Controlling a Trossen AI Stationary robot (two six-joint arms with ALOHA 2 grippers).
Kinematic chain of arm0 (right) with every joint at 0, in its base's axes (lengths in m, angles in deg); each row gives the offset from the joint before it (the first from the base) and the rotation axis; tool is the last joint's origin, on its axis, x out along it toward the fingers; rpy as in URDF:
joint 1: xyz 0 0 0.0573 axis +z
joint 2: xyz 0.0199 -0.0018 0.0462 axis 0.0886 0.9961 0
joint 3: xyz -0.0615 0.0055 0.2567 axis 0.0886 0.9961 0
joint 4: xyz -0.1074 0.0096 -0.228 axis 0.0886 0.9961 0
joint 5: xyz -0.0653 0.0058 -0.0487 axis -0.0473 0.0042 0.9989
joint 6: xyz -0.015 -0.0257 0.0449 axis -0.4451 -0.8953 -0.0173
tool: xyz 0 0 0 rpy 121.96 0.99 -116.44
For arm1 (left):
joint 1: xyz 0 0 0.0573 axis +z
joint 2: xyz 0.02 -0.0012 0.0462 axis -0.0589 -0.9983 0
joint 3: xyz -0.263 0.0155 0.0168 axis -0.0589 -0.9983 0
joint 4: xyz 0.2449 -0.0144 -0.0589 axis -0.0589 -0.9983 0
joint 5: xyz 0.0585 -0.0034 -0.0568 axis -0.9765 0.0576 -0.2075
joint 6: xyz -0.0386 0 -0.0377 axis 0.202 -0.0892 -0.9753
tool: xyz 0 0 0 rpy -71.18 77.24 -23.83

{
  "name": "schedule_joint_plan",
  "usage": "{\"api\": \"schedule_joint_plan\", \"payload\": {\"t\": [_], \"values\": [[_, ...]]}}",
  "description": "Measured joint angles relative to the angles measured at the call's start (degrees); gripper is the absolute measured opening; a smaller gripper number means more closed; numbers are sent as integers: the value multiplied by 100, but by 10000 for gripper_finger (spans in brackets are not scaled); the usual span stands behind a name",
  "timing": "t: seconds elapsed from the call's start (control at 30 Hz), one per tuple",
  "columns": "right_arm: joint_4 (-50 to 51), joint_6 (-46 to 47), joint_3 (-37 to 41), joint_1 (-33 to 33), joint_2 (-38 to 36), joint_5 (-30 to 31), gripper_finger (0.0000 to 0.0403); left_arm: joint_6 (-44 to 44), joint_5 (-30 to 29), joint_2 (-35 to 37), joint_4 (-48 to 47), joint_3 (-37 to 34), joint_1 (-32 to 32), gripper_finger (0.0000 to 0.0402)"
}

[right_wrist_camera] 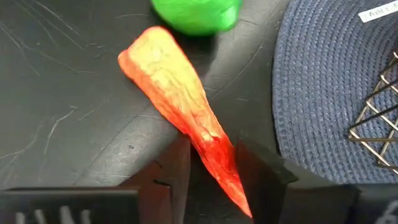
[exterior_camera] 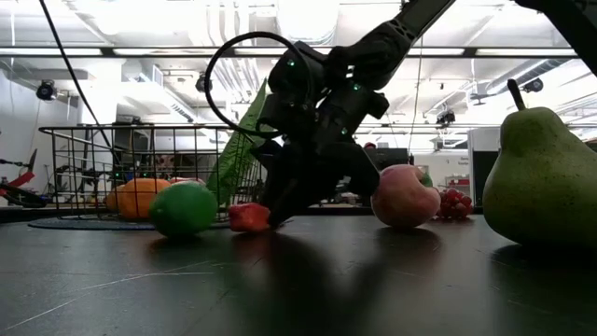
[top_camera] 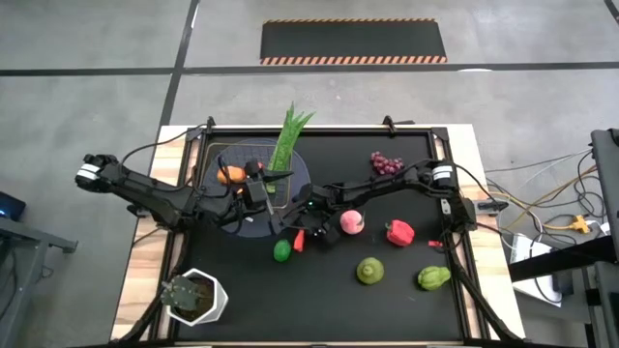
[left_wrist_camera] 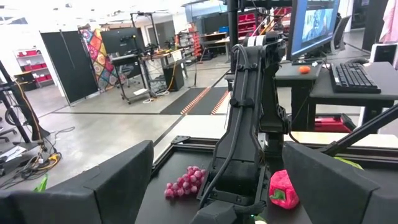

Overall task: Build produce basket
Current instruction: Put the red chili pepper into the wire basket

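1. Three items sit in the basket [top_camera: 218, 164] so far, by my read: an orange fruit [top_camera: 230, 175], a red fruit and the leafy stalk [top_camera: 286, 143].
2. Six pieces wait on the tabletop [top_camera: 406, 309]: two pears, red pepper, peach, grapes, lime.
3. My right pincer [right_wrist_camera: 208, 163] pinches the red chili [right_wrist_camera: 174, 93] at its thin end; its long axis lies flat beside the basket's mat, blunt end toward the lime [right_wrist_camera: 196, 14].
4. My left pincer [left_wrist_camera: 211, 186] hovers spread over the basket.
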Motion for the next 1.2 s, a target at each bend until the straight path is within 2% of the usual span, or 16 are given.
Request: {"api": "schedule_joint_plan", "payload": {"t": [0.27,0.43,0.63,0.83,1.03,1.1,1.2], "values": [[132,-210,7,18,-30,-17,52,-9,0,2,4,0,0,338],[696,-402,21,18,-265,7,21,-24,0,2,12,0,0,338],[1490,-393,26,18,-858,10,13,-50,0,2,0,-2,0,338],[1510,-2,436,16,-1441,-104,13,-61,7,-50,-11,-20,0,338],[-139,710,1487,36,-2190,-208,13,-49,59,-154,7,-24,-11,338],[-1121,1023,1991,42,-2502,-185,13,-34,89,-168,-45,-33,-11,338],[-3109,1729,2799,41,-2914,-108,13,-31,162,-203,-75,-39,-11,338]]}}
